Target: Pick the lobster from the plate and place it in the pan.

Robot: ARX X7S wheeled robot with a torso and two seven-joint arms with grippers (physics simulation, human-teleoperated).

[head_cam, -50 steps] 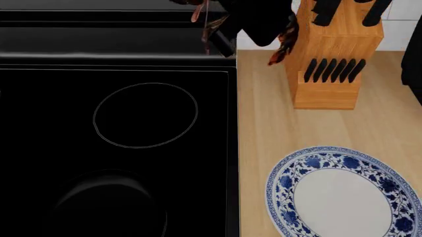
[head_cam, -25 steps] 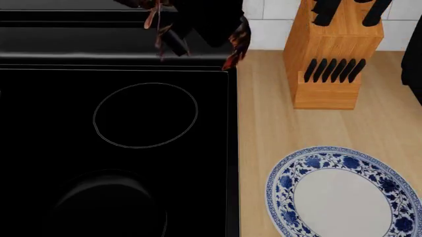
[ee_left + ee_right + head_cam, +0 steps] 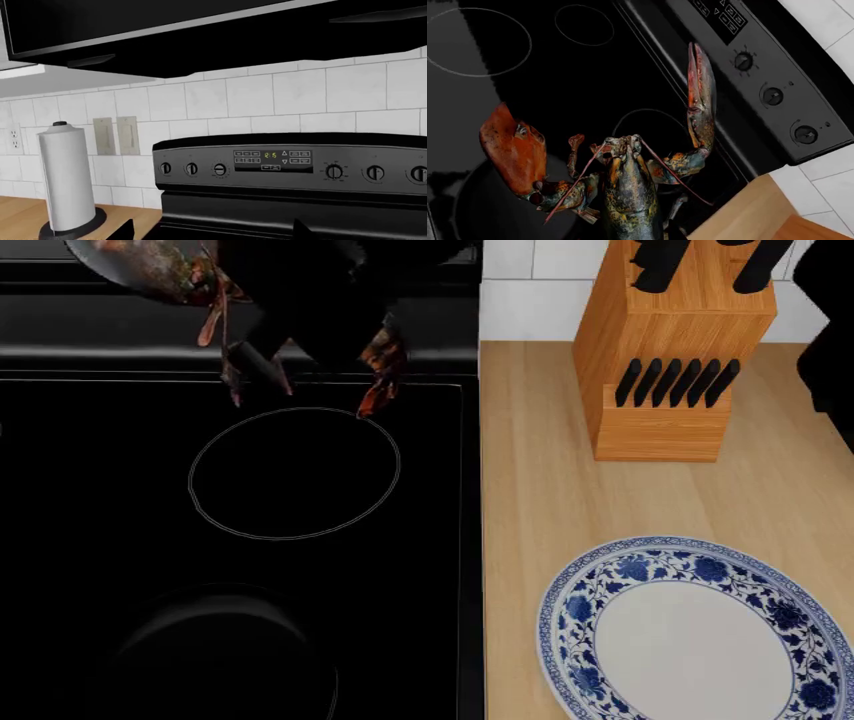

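My right gripper [image 3: 324, 325] is shut on the lobster [image 3: 378, 368] and holds it in the air over the far edge of the stove's back burner ring [image 3: 294, 472]. In the right wrist view the lobster [image 3: 627, 185] hangs head away from the gripper [image 3: 630, 232], its two big claws spread. The black pan [image 3: 220, 650] sits faintly visible on the near left of the stovetop, well nearer to me than the lobster; it also shows in the right wrist view [image 3: 487, 215]. The blue-rimmed white plate [image 3: 577, 615] is bare on the counter at the right. My left gripper [image 3: 213, 236] is open, facing the stove's control panel.
A wooden knife block [image 3: 674, 360] stands at the back of the wooden counter [image 3: 534, 490]. The stove's control panel with knobs [image 3: 280, 167] rises behind the stovetop. A paper towel roll [image 3: 67, 182] stands on the counter left of the stove.
My right gripper has carried the lobster leftward, from beside the knife block to over the far part of the stovetop, and a little lower. Plate and pan have not moved.
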